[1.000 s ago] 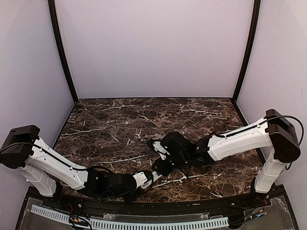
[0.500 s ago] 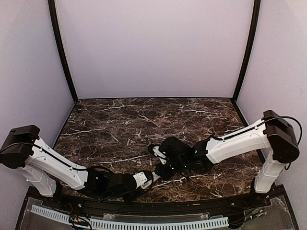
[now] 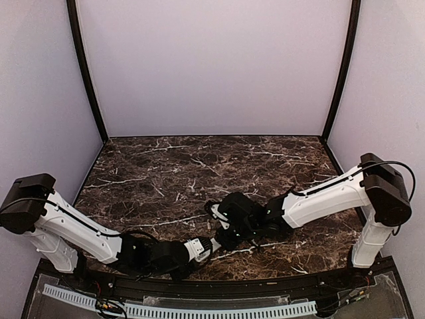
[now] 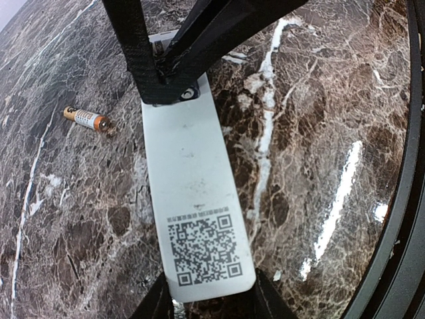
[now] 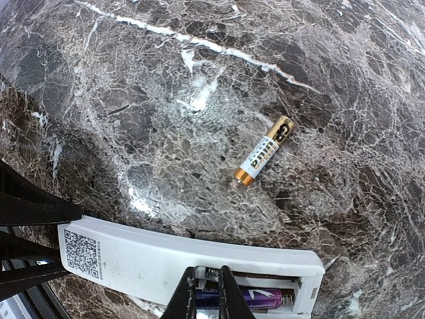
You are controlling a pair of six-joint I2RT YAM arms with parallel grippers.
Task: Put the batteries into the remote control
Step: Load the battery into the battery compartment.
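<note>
The remote control [image 4: 192,219] lies face down by the middle of the counter's [image 3: 166,159] near edge; the left hand [image 4: 209,302] pinches its two long sides at the end that bears a QR code [image 4: 202,249]. At the other end is the open bay [image 5: 302,287], with a purple battery [image 5: 255,298] lying in it along the remote's length. The right hand [image 5: 207,292] stands over that cell's inner end, fingers drawn almost together, tips down on it; they look to be pressing, not gripping. The loose battery [image 5: 264,159], gold with a white band, rests on the counter beside the bay end, apart from the remote, its long axis slanted to the remote's. The right hand is nearer to it and carries nothing, so the pick-up probably falls to that arm. The loose cell reads "GP" and, I think, "ultra"; the purple one's pale lettering is partly hidden; the small print above the QR code is too fine to read.
</note>
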